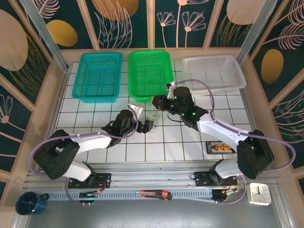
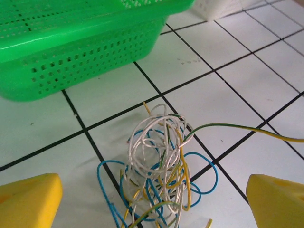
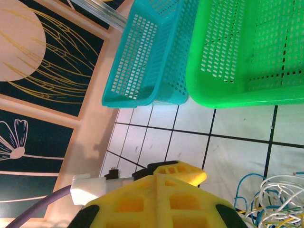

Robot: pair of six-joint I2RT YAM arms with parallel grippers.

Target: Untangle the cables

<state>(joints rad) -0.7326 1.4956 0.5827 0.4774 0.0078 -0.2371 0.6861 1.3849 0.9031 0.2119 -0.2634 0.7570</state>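
The cables (image 2: 159,171) are one loose tangle of thin white, blue and yellow strands on the white tiles, just in front of the green basket. My left gripper (image 2: 154,209) stands open around the near side of the tangle, one yellow fingertip (image 2: 28,199) on each side, touching nothing. One green-yellow strand (image 2: 247,128) runs stretched out of the right edge. In the top view the cables (image 1: 153,116) lie between my left gripper (image 1: 145,124) and my right gripper (image 1: 156,102). My right gripper (image 3: 156,183) is shut, its yellow fingers pressed together. Any strand pinched between them is hidden. The cables (image 3: 278,197) lie low at the right.
A teal basket (image 1: 97,76), a green basket (image 1: 149,73) and a white basket (image 1: 213,71) line the back of the table. A dark flat box (image 1: 219,147) lies near the right arm's base. A clock (image 1: 260,193), a cutter (image 1: 154,194) and a blue cup (image 1: 28,203) sit by the front rail.
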